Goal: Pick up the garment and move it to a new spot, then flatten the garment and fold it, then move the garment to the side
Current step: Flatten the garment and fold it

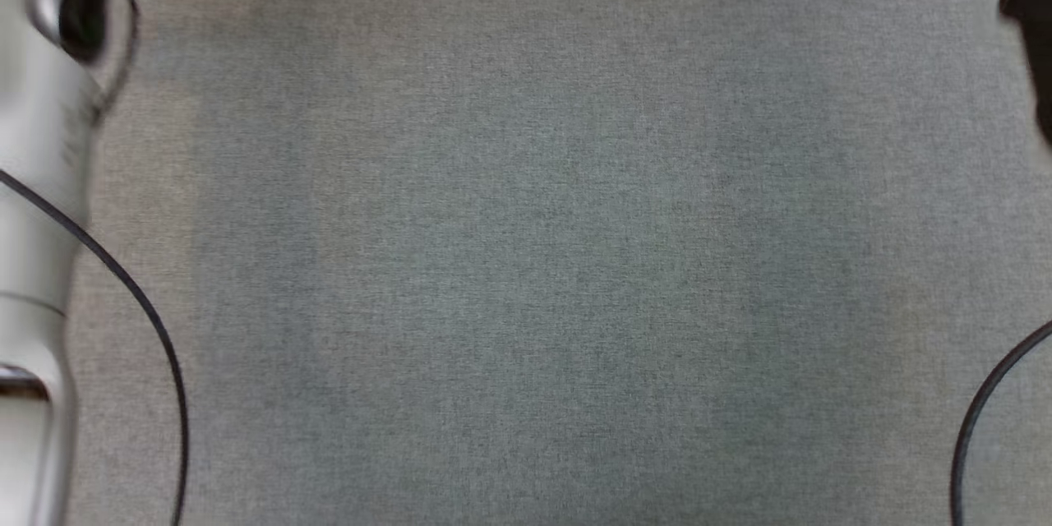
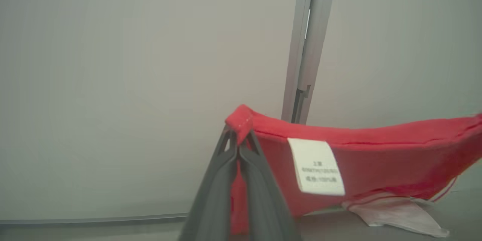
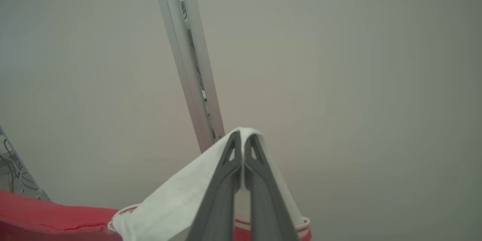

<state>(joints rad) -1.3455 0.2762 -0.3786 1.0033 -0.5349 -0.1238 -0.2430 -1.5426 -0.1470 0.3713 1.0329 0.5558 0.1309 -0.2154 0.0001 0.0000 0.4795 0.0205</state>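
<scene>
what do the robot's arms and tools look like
The left tool and right tool each have two long dark grey fingers tapering to the tips, with triangular cut-outs near the ends. The left forearm is a pale silvery tube with ring seams; a thin black cable loops beside it. A second cable curves at the head view's lower right.

One camera looking down, two looking outward
The head view looks down from close above the grey surface [image 1: 526, 263]; each wrist view looks along its own claw, the left claw [image 2: 238, 143] and the right claw [image 3: 243, 139], toward a pale wall [image 2: 113, 83], and both share the grey post [image 2: 307, 45] and the red garment [image 2: 376, 158]
</scene>
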